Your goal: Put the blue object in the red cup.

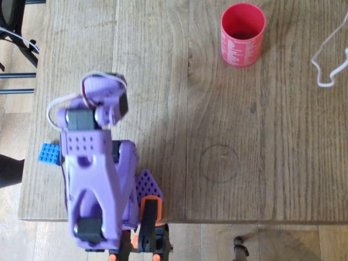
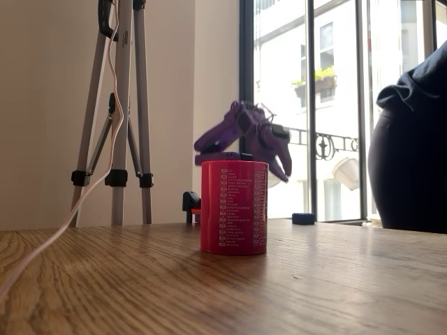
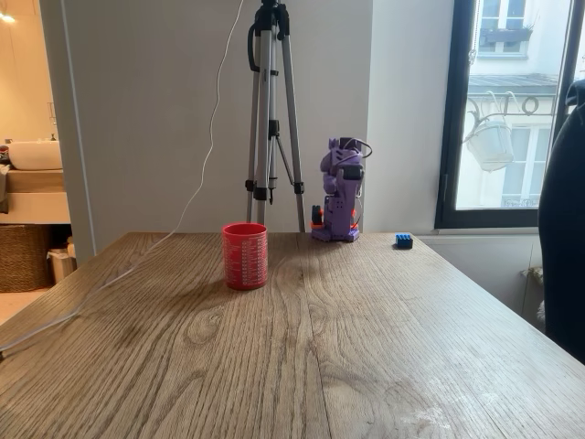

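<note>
Blue and studded, the blue object (image 1: pixel 49 154) lies flat on the wooden surface (image 1: pixel 228 136) near the surface's edge, just left of the purple arm (image 1: pixel 98 179) in the overhead view, apart from it as far as that view lets me judge. In both fixed views it shows as a small blue block (image 3: pixel 403 240) to the right of the arm. Nothing holds it.

The arm reaches out from its base, its claw (image 1: pixel 111 103) held well away from the body and raised off the surface. Whether the claw is spread or pressed together I cannot tell; it carries nothing that can be seen.

The red cup (image 1: pixel 242 34) stands upright, mouth open, well apart from the blue object, toward the far side of the surface from the arm in the overhead view. White print runs down its side (image 2: pixel 234 206).

A white cable (image 1: pixel 329 60) lies on the surface beyond the cup from the blue object. A tripod (image 3: pixel 271 110) stands behind the surface, near the arm.
</note>
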You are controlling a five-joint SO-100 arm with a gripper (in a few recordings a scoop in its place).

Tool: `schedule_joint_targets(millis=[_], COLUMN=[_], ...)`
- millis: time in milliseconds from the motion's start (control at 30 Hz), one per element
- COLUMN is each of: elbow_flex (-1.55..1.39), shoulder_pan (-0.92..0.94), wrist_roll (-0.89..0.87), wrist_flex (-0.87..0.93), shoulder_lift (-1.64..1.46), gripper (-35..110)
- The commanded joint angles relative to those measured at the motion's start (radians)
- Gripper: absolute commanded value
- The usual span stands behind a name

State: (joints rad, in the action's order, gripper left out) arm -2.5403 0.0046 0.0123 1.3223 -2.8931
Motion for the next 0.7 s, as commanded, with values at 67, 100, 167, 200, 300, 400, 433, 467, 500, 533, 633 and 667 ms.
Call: schedule_joint_targets(millis=[67, 100, 167, 200, 300, 400, 433, 467, 500, 533, 633, 667], elbow_flex=[0.391, 0.416, 0.468, 0.488, 0.505, 0.482, 0.476, 0.472, 0.472, 0.472, 0.474, 0.474], shoulder_pan=[-0.121, -0.155, -0.238, -0.291, -0.465, -0.669, -0.739, -0.804, -0.867, -0.933, -1.043, -1.065], wrist_roll=[0.035, 0.043, 0.069, 0.069, 0.098, 0.129, 0.130, 0.123, 0.109, 0.095, 0.098, 0.104], wrist_flex=[0.107, 0.127, 0.172, 0.193, 0.209, 0.179, 0.170, 0.164, 0.161, 0.163, 0.160, 0.156], shoulder_lift=[0.486, 0.532, 0.621, 0.647, 0.698, 0.715, 0.716, 0.718, 0.724, 0.735, 0.785, 0.798], gripper=[1, 1, 1, 1, 1, 1, 1, 1, 1, 1, 1, 1])
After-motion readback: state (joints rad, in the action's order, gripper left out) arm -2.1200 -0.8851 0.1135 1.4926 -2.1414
